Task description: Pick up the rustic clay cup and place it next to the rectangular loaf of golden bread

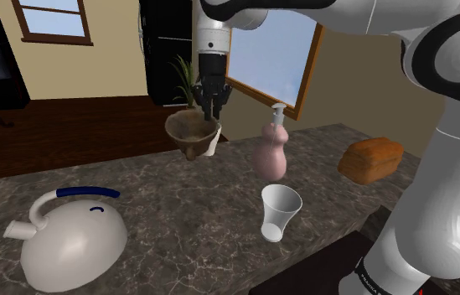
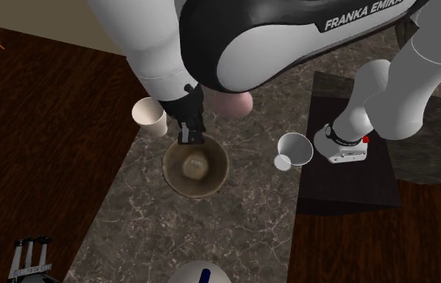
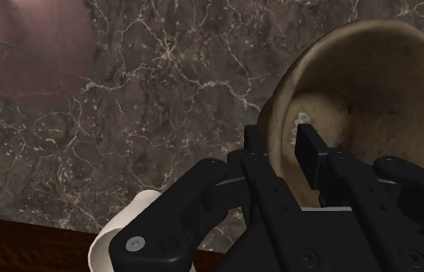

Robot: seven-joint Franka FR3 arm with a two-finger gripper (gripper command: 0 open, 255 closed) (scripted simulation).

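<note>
Bread loaf (image 1: pixel 371 159) lies at about three o'clock from your gripper (image 1: pixel 211 111) in the shoulder view, its fingers clenched on the rim of the brown clay cup (image 1: pixel 189 134), apparently lifted off the counter (image 1: pixel 178 219), with a pink soap dispenser (image 1: pixel 271 152) between.

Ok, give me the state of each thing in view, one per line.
brown cup: held by claw, raised off counter
claw: shut on brown cup's rim
pink dispenser: upright
near white cup: upright, empty
far white cup: upright, empty
bread loaf: resting on counter
kettle: upright
</note>
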